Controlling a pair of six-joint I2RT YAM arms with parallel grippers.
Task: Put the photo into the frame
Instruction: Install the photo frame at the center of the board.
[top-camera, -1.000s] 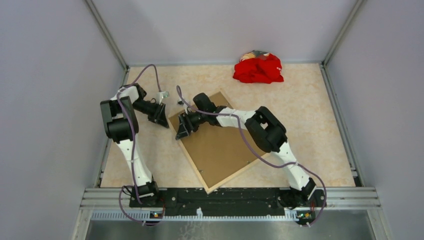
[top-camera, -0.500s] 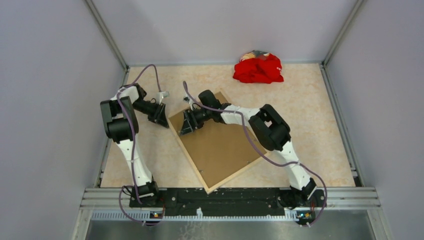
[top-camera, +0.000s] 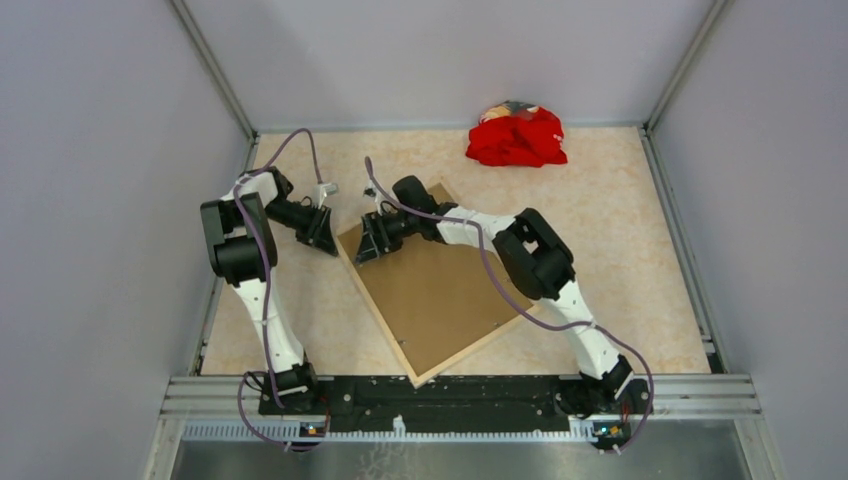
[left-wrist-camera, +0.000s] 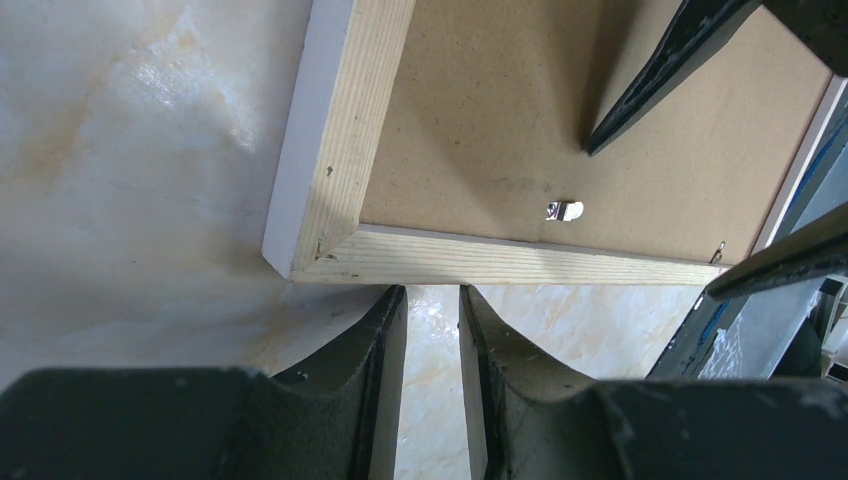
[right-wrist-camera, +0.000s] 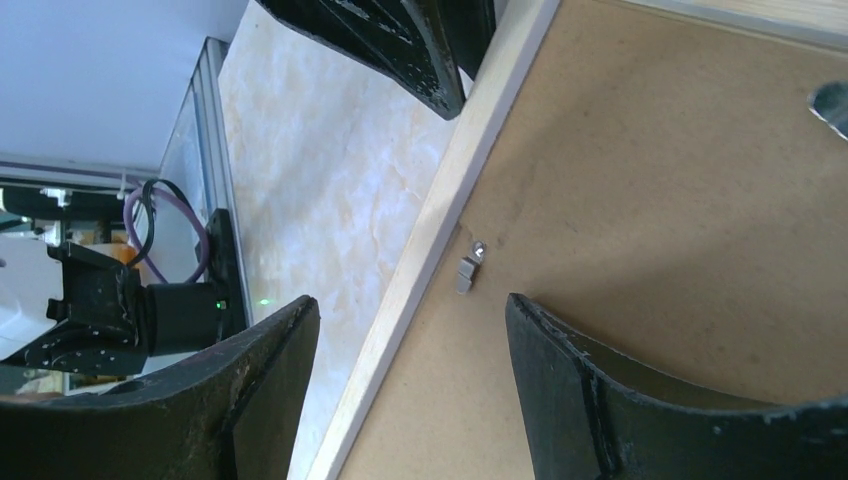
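Frame (top-camera: 379, 310) lies back side up on the counter (top-camera: 620, 260), near the middle. It is turned cornerwise, with one corner pointing toward the arm bases. It is a large rectangle with thin rails. The rail backs are light natural wood with visible grain, and the outer rail faces are white. The left wrist view shows a mitred joint at the corner nearest the left arm.

1. Counter: flat, glossy, pale cream with a marbled pattern.
2. Board (top-camera: 440, 290): plain brown, matte and fibrous. It sits inside the rails and fills the opening.
3. Cloth (top-camera: 516, 138): red and crumpled, at the far edge of the counter, well apart from the frame.
4. Right pincer (right-wrist-camera: 410, 340): black fingers set wide apart with nothing between them. It hangs over the frame's left corner region, with one finger above the counter side of the rail and the other above the board. Whether either finger touches cannot be told.
5. Left pincer (left-wrist-camera: 432, 310): black fingers almost together, with a narrow slit between them and nothing held. Its tips sit just beside the frame's left corner, over bare counter.
6. Clip (right-wrist-camera: 468, 270): small metal tab on the board, just beside the rail. It appears between the right pincer's fingers in the right wrist view.
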